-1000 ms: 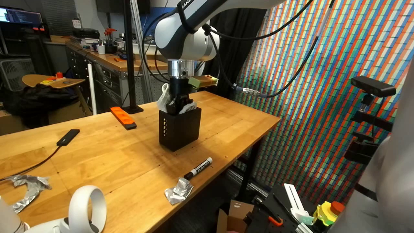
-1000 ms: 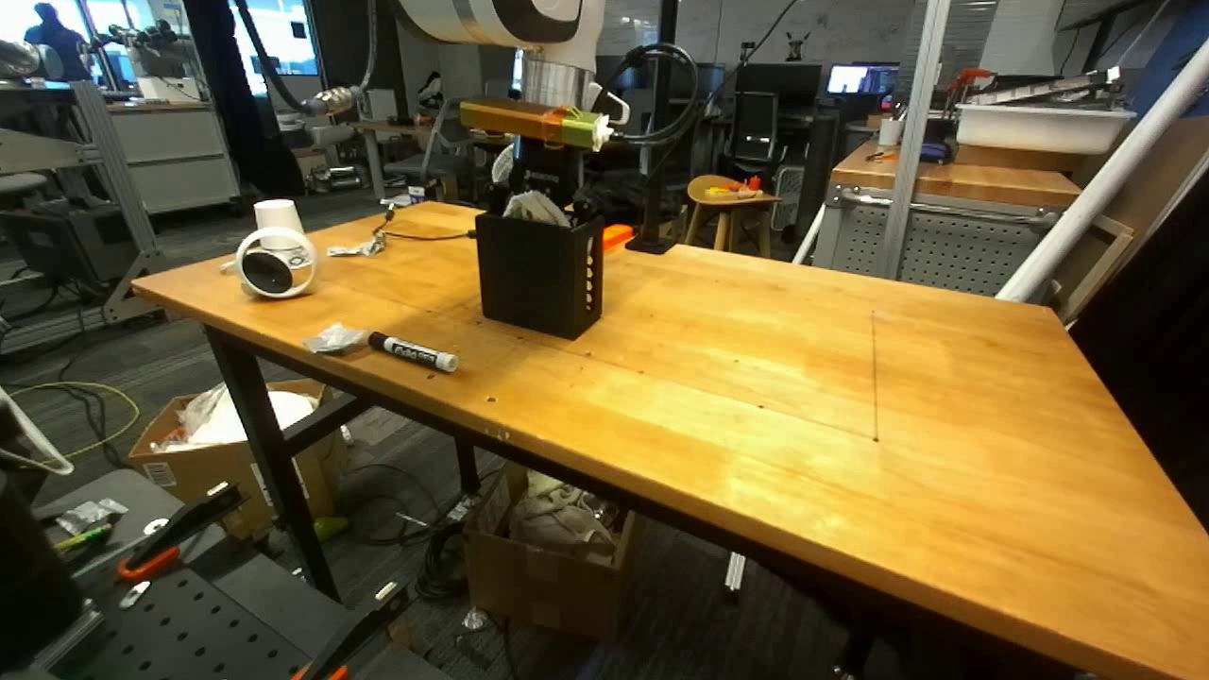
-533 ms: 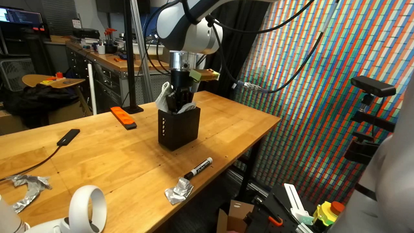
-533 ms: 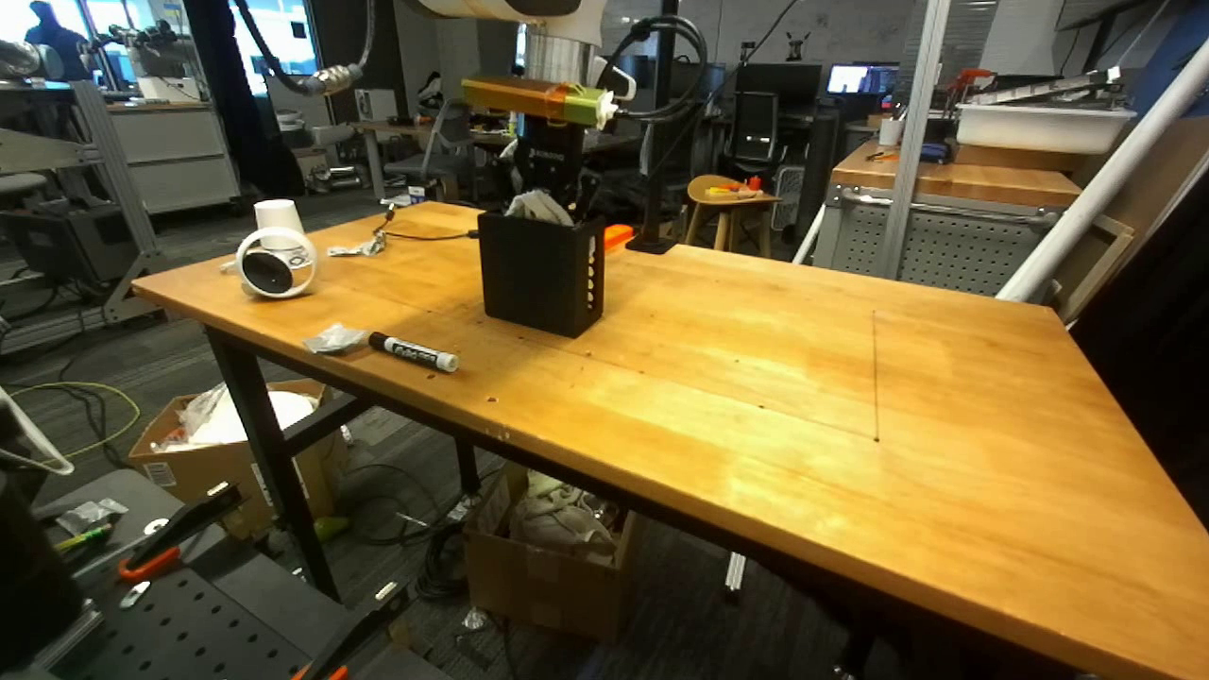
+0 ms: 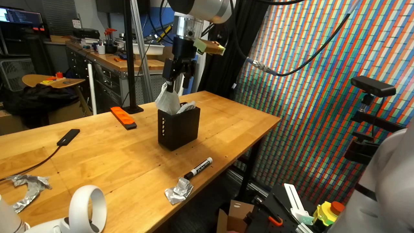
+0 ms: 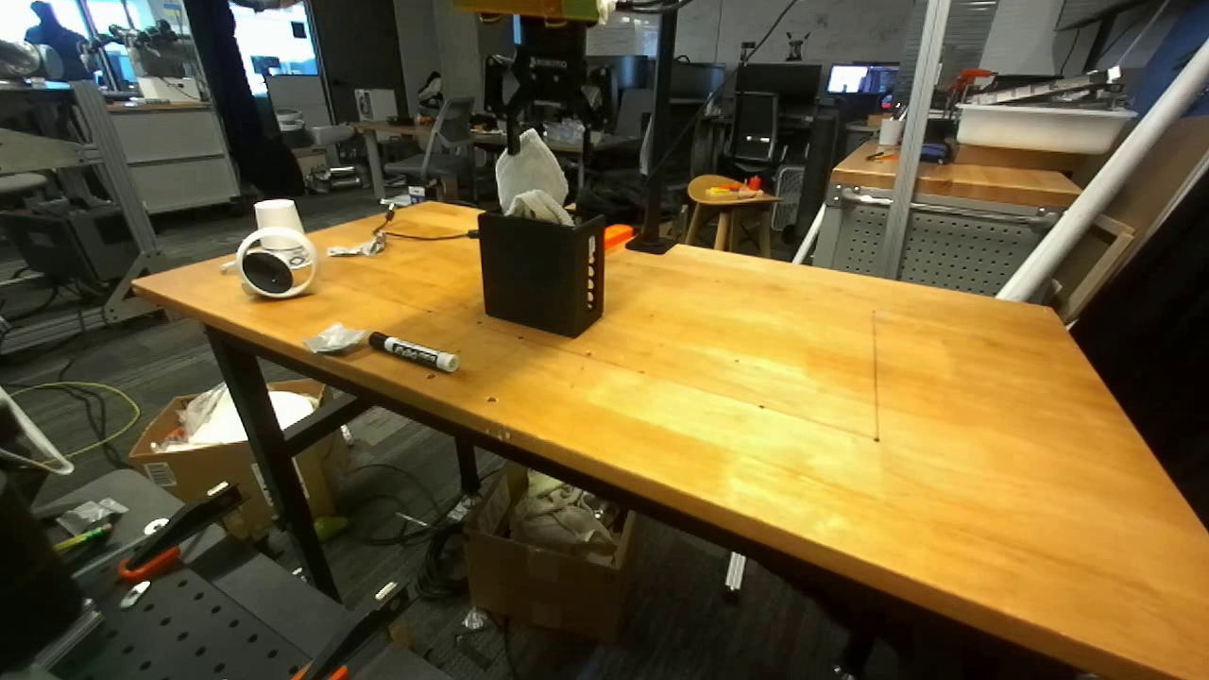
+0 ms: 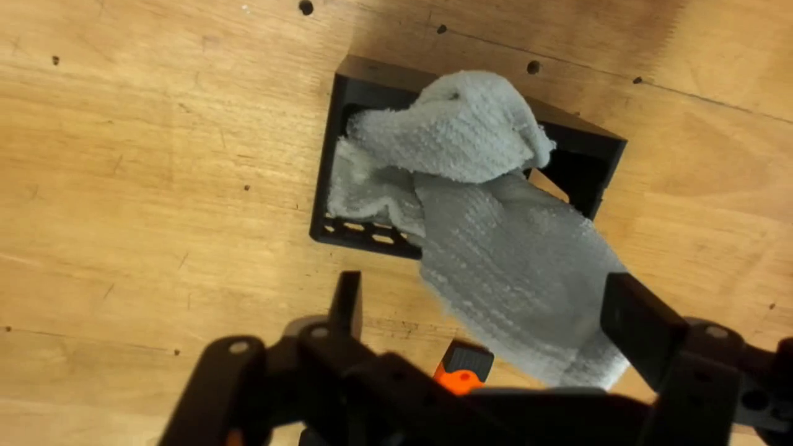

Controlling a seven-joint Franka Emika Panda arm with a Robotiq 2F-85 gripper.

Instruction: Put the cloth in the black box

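Observation:
The pale grey cloth (image 5: 168, 101) sits partly inside the black box (image 5: 179, 129), one end sticking up above the rim. In an exterior view that raised end of the cloth (image 6: 532, 175) reaches up beside one fingertip. From the wrist view, the cloth (image 7: 514, 266) bunches in the black box (image 7: 372, 94), and a long flap extends over the near wall toward the right-hand finger. My gripper (image 7: 492, 310) stands open above the box, its fingers wide apart. The flap's end lies against or just behind one finger (image 7: 638, 322); whether it touches cannot be told. The box stands upright.
On the wooden table (image 5: 226, 123) lie a marker (image 5: 198, 168), crumpled foil (image 5: 179, 191), an orange and black tool (image 5: 123, 118) and a cabled black device (image 5: 68, 137). A dark pole (image 5: 129, 58) rises behind the box. A white controller (image 6: 274, 264) stands near the table's end.
The gripper has risen from the box's opening and its fingers have spread apart. The cloth stays in the box, its raised end now more exposed. The box has shifted very slightly.

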